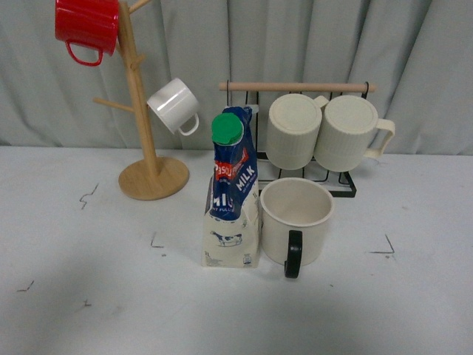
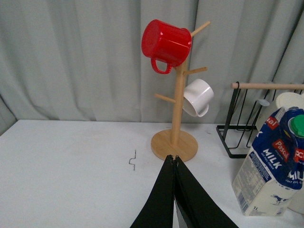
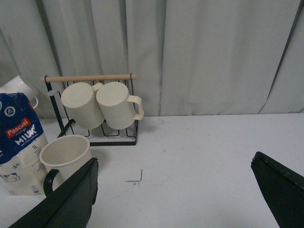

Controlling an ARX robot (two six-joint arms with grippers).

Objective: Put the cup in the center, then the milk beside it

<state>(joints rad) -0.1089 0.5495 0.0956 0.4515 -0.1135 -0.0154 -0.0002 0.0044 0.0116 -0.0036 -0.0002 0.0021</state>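
Observation:
The cup (image 1: 295, 220), a wide cream mug with a black handle facing front, stands upright in the middle of the white table. The milk (image 1: 233, 194), a blue-topped carton with a green cap, stands upright right beside the cup on its left. Neither arm shows in the front view. The left wrist view has my left gripper (image 2: 174, 158) shut and empty above the table, with the milk (image 2: 272, 166) off to one side. My right gripper (image 3: 175, 164) is wide open and empty, apart from the cup (image 3: 66, 155) and the milk (image 3: 20, 142).
A wooden mug tree (image 1: 144, 118) at the back left carries a red mug (image 1: 86, 26) and a small white mug (image 1: 174, 106). A black wire rack (image 1: 310, 133) behind the cup holds two ribbed cream mugs (image 1: 294, 130). Pen corner marks (image 1: 386, 248) dot the table.

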